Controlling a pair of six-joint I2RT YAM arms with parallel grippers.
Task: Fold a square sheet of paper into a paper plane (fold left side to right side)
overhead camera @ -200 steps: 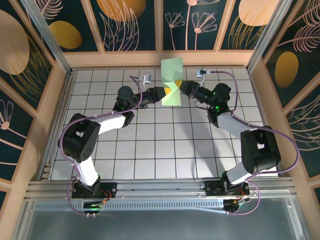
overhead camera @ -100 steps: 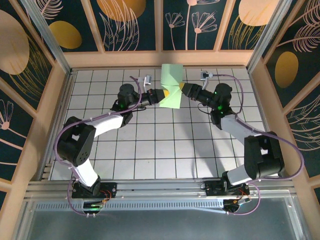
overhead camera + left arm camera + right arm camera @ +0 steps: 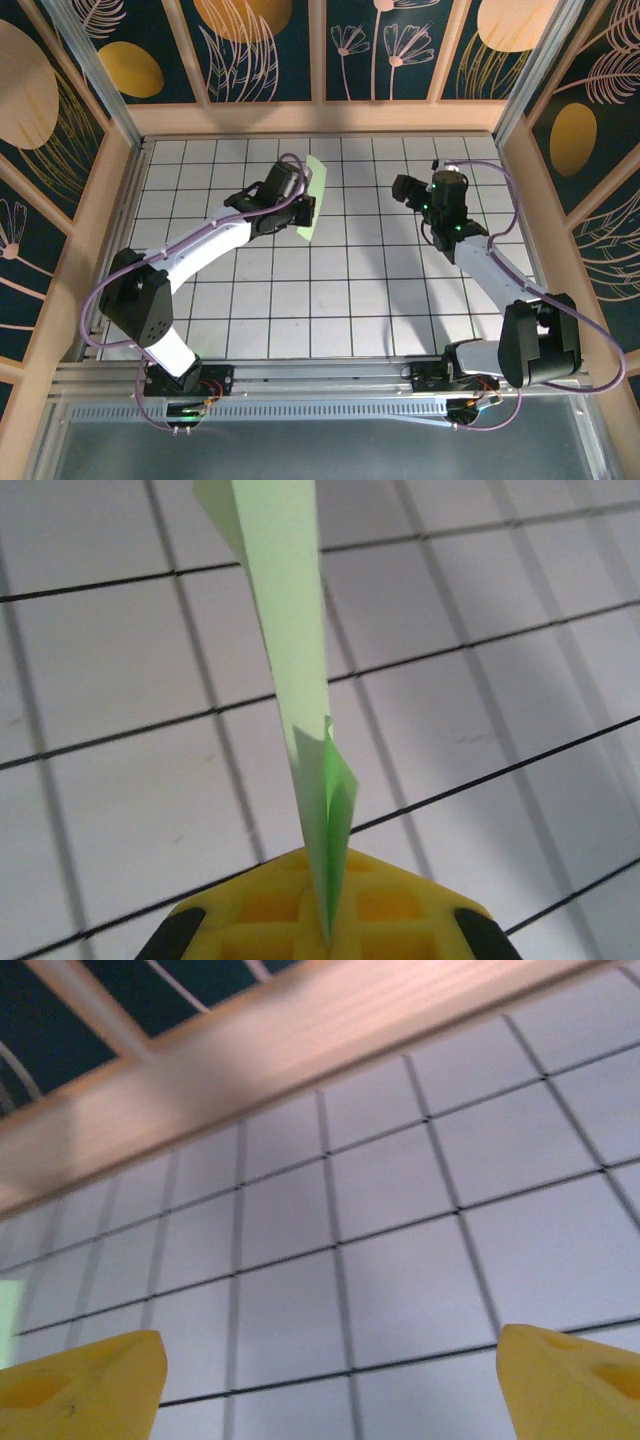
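One paper (image 3: 290, 660): edge-on, top cut off by frame.
Left gripper (image 3: 325, 925): pinching paper, fingers mostly cropped.
Right gripper (image 3: 325, 1380): spread, empty.
Table (image 3: 330, 290): white grid tiles.
Wall (image 3: 320, 115): wood.

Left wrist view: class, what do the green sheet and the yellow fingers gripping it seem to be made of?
The green sheet is likely thin matte paper: it holds sharp creases and stands edge-on. The yellow fingers are probably moulded plastic, smooth, with recessed pockets.

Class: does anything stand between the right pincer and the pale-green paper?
Nothing visible does. Bare white grid tiles separate the open right pincer from the thin pale-green folded paper sheet, which the left pincer grips.
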